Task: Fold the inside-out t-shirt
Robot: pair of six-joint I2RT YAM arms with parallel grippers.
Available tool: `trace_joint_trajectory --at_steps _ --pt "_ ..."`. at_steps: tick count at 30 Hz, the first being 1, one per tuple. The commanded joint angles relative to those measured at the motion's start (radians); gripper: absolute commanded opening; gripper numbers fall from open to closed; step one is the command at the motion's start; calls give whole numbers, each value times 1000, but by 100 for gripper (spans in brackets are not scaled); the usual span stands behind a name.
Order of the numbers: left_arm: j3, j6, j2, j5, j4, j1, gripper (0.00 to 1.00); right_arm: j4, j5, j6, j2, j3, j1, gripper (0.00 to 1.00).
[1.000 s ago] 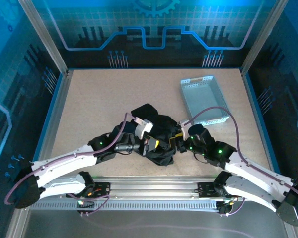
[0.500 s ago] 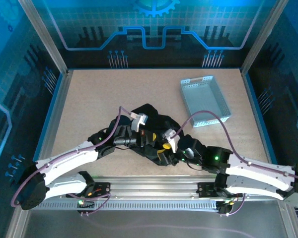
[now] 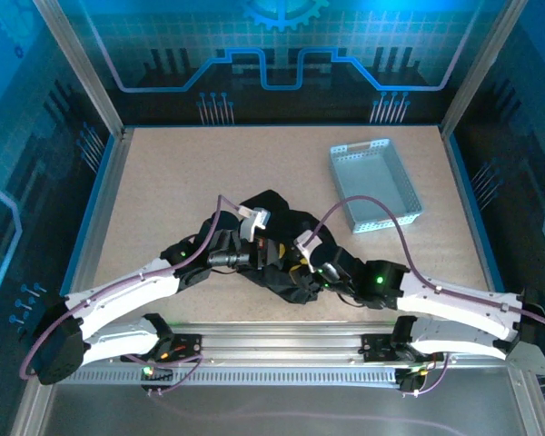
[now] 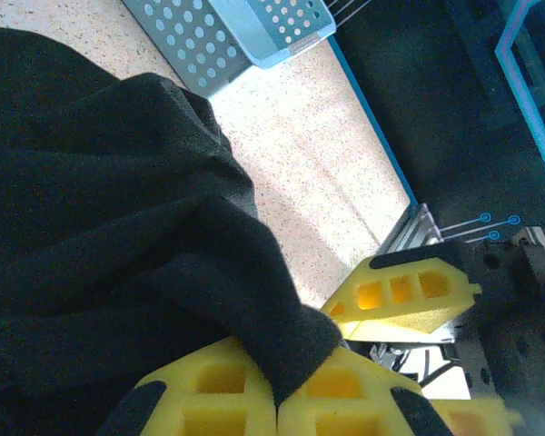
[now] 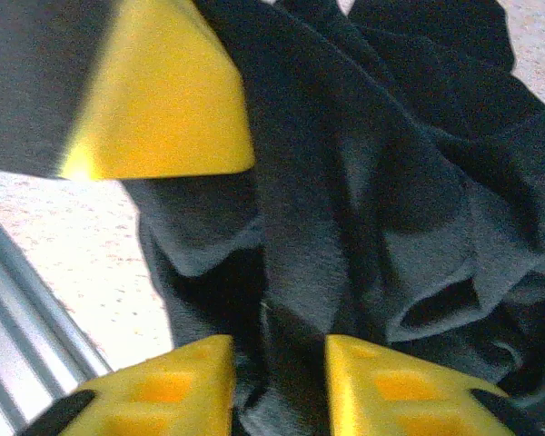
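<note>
Inside-out t-shirt [image 3: 272,207]: black, soft, matte; bunched into a crumpled heap of deep folds and ridges on the counter [image 3: 163,182], lying under and between both claws.
Left claw [image 4: 277,386]: yellow pads pressed together on a thick fold of the shirt; bulk of the cloth heaped to one side of it in the left wrist view.
Right claw [image 5: 277,381]: yellow fingers partly apart, dark cloth lying in the gap; pinched or not, cannot tell.
Claw spacing: tips close together over the middle of the heap.
Perforated tray [image 3: 374,182]: light grey, well beyond the right claw, apart from the shirt.
</note>
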Motion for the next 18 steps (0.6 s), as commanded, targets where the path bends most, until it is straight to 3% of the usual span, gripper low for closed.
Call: trace_joint_trajectory --at_steps 1,6,9,12,16,18 --pt "18 -9 -12 7 -5 14 0 -86 91 31 -4 38 -11 18" --pt "-23 -79 -26 60 50 101 0 -95 44 8 -93 32 -33 0" --pt "-62 -154 -36 151 154 185 0 -90 22 13 -160 4 -63 0" --pt "-85 -230 -11 262 287 245 0 -82 -30 47 -214 -44 -163 0" --pt "-107 -307 33 371 458 265 0 27 -267 123 -254 -148 -370 0" --pt "-99 -295 51 381 444 266 0 105 -370 150 -237 -182 -433 0"
